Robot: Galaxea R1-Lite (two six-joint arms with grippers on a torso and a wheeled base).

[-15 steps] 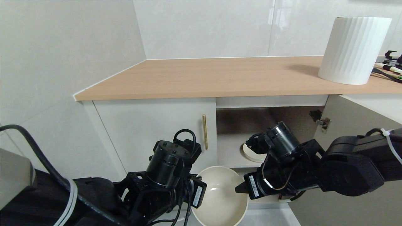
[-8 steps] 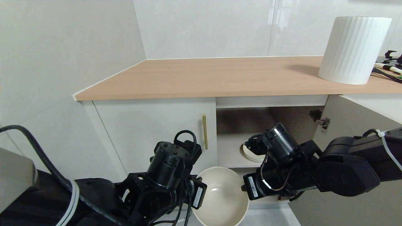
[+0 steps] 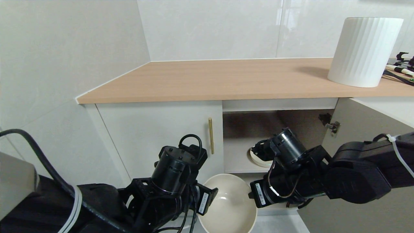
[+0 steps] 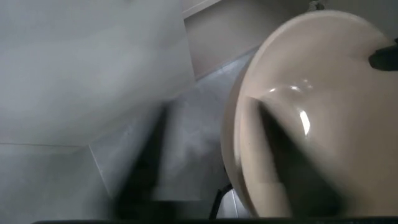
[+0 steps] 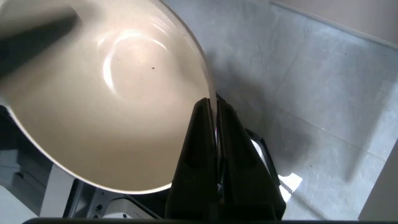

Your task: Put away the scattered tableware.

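Note:
A cream bowl (image 3: 229, 207) hangs low in front of the open cabinet, tilted, between my two grippers. My right gripper (image 3: 250, 194) is shut on the bowl's rim on the right side; the right wrist view shows the fingers (image 5: 205, 143) pinching the thin edge of the bowl (image 5: 106, 87). My left gripper (image 3: 207, 197) is at the bowl's left rim and stands open. In the left wrist view one finger (image 4: 280, 155) lies inside the bowl (image 4: 323, 93) and the other outside, with the rim loose between them. A white plate (image 3: 258, 160) rests on the cabinet shelf, partly hidden by my right wrist.
The cabinet's right door (image 3: 355, 126) stands open; the left door with a brass handle (image 3: 210, 136) is closed. A wooden countertop (image 3: 210, 77) above carries a white ribbed container (image 3: 365, 51) and some utensils (image 3: 401, 69) at the far right. Grey floor lies below the bowl.
My left gripper's fingers have spread apart off the bowl's rim. The bowl has sunk slightly, with the right gripper clamped on its rim.

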